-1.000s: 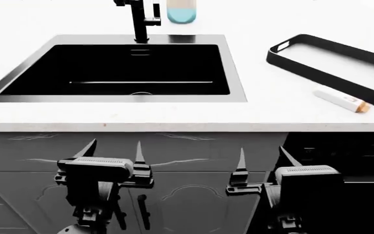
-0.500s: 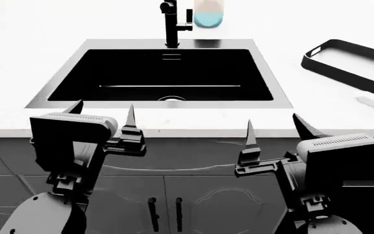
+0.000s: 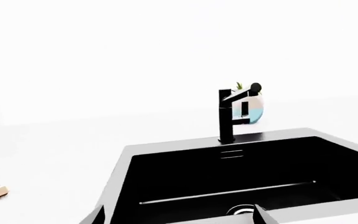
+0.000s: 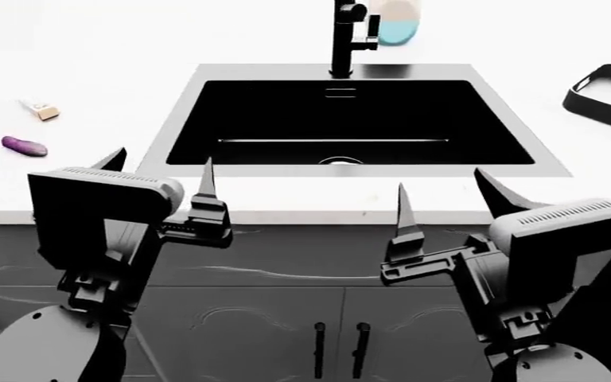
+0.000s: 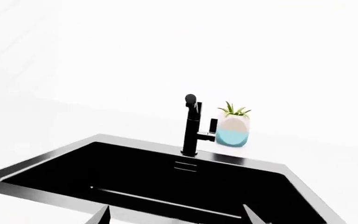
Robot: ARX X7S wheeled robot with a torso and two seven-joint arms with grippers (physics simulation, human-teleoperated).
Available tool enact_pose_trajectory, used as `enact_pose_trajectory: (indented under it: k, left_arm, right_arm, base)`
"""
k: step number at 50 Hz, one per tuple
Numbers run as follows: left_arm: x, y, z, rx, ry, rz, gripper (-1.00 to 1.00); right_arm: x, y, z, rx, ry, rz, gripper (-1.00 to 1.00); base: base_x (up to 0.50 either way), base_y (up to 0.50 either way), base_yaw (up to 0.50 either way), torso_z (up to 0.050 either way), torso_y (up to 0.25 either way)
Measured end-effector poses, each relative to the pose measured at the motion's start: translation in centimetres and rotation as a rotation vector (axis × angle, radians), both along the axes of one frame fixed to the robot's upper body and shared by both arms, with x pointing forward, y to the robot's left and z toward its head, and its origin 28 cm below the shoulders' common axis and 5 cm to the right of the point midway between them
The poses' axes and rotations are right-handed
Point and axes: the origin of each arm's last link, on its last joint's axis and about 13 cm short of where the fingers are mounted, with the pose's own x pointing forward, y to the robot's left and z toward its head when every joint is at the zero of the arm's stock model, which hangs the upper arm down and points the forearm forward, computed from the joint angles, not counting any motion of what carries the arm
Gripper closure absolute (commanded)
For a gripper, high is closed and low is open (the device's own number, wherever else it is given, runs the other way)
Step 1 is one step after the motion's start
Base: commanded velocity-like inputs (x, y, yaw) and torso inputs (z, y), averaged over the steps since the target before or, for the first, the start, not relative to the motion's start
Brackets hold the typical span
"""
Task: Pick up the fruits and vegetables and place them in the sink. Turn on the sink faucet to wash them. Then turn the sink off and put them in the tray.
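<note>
matte black left gripper and matching right gripper: boxy ribbed housings, slim pointed grey-black fingers, angular jointed wrists below, rounded dark grey arm segments dotted with small screws.

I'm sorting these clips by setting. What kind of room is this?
Most likely a kitchen, in simulation: a black sink set into a white countertop, a tall black faucet behind it, dark cabinet doors below, and an eggplant on the counter.
</note>
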Motion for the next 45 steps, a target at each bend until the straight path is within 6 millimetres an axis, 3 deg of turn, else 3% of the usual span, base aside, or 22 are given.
enact_pose_trajectory:
  k: [35,45]
  left_arm:
    - [-0.22,0.29,0.39,0.036,0.012,-0.001,-1.00]
    - [-0.32,0.42,0.45,0.036,0.011,0.002,-1.00]
  right_arm:
    - [0.11,0.44,0.44,0.009,0.000,0.071,-1.00]
    - [0.05,0.66,0.48,0.013,0.000,0.100,-1.00]
  base:
    - [0.00,0.50,0.00,0.001,0.000]
    - [0.00,0.00,0.50,0.000,0.000]
